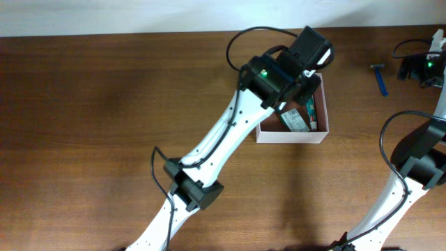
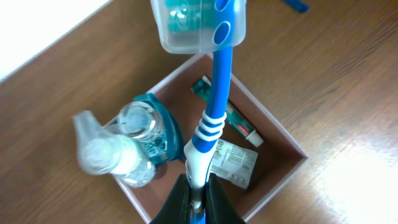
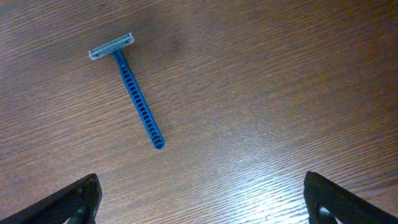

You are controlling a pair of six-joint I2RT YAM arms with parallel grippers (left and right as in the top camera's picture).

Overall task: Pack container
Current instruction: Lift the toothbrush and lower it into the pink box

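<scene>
The container [image 1: 293, 135] is a shallow square box with white walls and a reddish-pink inside; it also shows in the left wrist view [image 2: 283, 134]. Inside lie a clear bottle with a teal label [image 2: 134, 140], a green toothpaste tube [image 2: 229, 115] and a white packet [image 2: 235, 163]. My left gripper [image 2: 198, 190] is shut on a blue and white toothbrush [image 2: 214, 102] with a clear cap over its head, held above the container. My right gripper [image 3: 199, 199] is open and empty above the table, near a blue razor [image 3: 134, 93], which also shows in the overhead view [image 1: 380, 78].
The container stands on a brown wooden table [image 1: 104, 125]. The left arm [image 1: 216, 146] reaches diagonally across the table middle and hides part of the container. The right arm [image 1: 411, 174] stands at the right edge. A white wall edge runs along the far side.
</scene>
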